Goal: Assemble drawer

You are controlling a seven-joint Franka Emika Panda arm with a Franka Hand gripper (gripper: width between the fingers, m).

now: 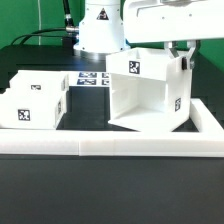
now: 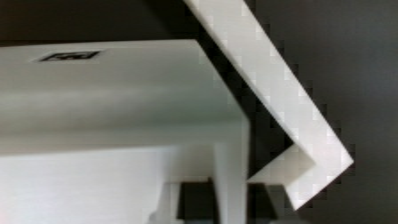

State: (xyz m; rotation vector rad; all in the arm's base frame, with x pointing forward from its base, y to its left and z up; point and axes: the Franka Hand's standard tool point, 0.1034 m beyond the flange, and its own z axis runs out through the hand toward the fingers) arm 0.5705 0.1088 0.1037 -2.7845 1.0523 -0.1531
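The drawer's large white boxy shell (image 1: 145, 92) stands at the exterior view's middle right, tilted, its open side toward the front, a tag on its upper face. My gripper (image 1: 184, 62) comes down at its right side and is shut on the shell's thin side wall. In the wrist view the wall (image 2: 228, 185) runs between my dark fingers (image 2: 192, 203), with the gripper (image 2: 228, 207) closed round it. The shell's tagged face (image 2: 107, 100) fills much of the left of that view. Two smaller white trays (image 1: 45, 85) (image 1: 22, 108) with tags sit at the left; their knobs do not show.
The long low white border wall (image 1: 110, 147) runs along the front and up the right side (image 1: 212, 122), close to the shell; it crosses the wrist view diagonally (image 2: 267, 80). The marker board (image 1: 92, 77) lies behind, by the robot base (image 1: 100, 30).
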